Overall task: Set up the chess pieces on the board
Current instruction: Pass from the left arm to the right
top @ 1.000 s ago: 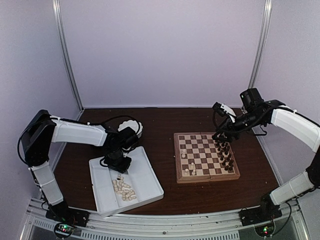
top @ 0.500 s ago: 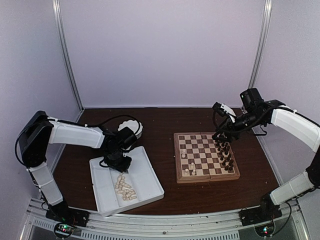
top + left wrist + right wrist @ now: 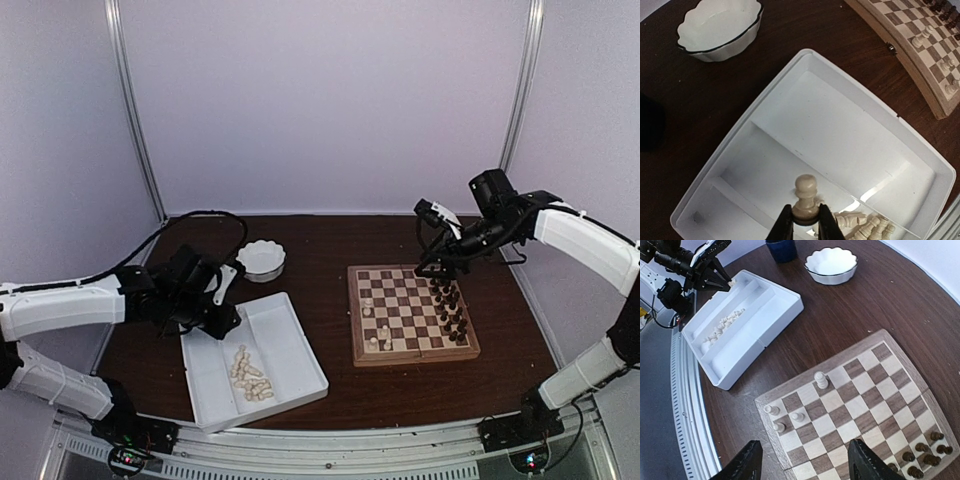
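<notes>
- The left gripper [image 3: 801, 222], at the bottom centre of its wrist view, is clamped on the base of a cream pawn [image 3: 805, 192], holding it upright above the white divided tray [image 3: 840, 125].
- More cream pieces [image 3: 249, 376] lie heaped in a narrow compartment of the tray, at the lower left of the overhead view.
- The right gripper [image 3: 428, 262] hovers with its fingers spread wide and nothing between them, over the far right corner of the board [image 3: 405, 300], which lies right of centre in the overhead view.
- Dark pieces [image 3: 451, 306] stand in two files along the board's right side.
- A taller cream piece [image 3: 820, 380] and three cream pawns [image 3: 780, 427] stand near the board's left edge.
- A white scalloped bowl [image 3: 261, 258] sits on the dark table [image 3: 330, 250] just beyond the tray.
</notes>
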Action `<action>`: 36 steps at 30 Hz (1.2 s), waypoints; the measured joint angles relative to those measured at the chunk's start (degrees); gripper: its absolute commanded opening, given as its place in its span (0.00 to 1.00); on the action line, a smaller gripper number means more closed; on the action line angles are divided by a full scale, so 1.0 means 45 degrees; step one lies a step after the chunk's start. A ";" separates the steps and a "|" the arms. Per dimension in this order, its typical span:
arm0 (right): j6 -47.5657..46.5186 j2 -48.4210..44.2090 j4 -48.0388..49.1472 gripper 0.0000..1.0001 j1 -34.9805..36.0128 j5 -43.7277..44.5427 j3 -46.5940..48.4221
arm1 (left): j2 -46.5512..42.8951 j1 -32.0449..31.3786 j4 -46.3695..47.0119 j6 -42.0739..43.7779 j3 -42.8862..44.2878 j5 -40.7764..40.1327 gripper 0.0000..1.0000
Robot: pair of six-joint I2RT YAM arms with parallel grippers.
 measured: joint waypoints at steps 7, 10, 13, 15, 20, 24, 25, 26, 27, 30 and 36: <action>0.0481 0.2467 -0.0777 0.63 0.2817 -0.0413 0.2909 | -0.2880 -0.0087 0.1996 0.1151 -0.1676 0.1282 0.15; 0.1243 0.3852 -0.0806 0.64 0.3978 -0.0651 0.4362 | -0.3449 -0.0136 0.2589 0.1384 -0.1783 0.1666 0.15; 0.2511 0.5450 -0.0529 0.64 0.4770 -0.1161 0.6003 | -0.3585 -0.0262 0.3011 0.1477 -0.1797 0.1899 0.15; 0.3512 0.6513 -0.0165 0.65 0.5105 -0.1685 0.7077 | -0.3536 -0.0573 0.3172 0.1583 -0.1797 0.1894 0.15; 0.6353 0.8019 0.1161 0.66 0.5309 -0.2943 0.7946 | -0.2939 -0.1758 0.3351 0.2016 -0.1409 0.1792 0.15; 0.7873 0.8306 0.1851 0.67 0.5338 -0.3551 0.7941 | -0.2336 -0.2186 0.3536 0.2283 -0.0884 0.1749 0.15; 0.8150 0.8301 0.2021 0.67 0.5348 -0.3696 0.7917 | -0.2186 -0.2259 0.3633 0.2341 -0.0758 0.1734 0.15; 0.8344 0.8301 0.2215 0.67 0.5372 -0.3827 0.7893 | -0.2045 -0.2317 0.3682 0.2385 -0.0622 0.1729 0.15; 0.8573 0.8301 0.2438 0.66 0.5425 -0.3973 0.7830 | -0.1919 -0.2356 0.3730 0.2424 -0.0505 0.1729 0.15; 0.9039 0.8301 0.2783 0.66 0.5659 -0.4206 0.7465 | -0.1511 -0.2463 0.4002 0.2521 -0.0233 0.1729 0.15; 0.9447 0.8301 0.3036 0.59 0.6154 -0.4449 0.6902 | -0.1219 -0.2501 0.4085 0.2584 0.0015 0.1685 0.15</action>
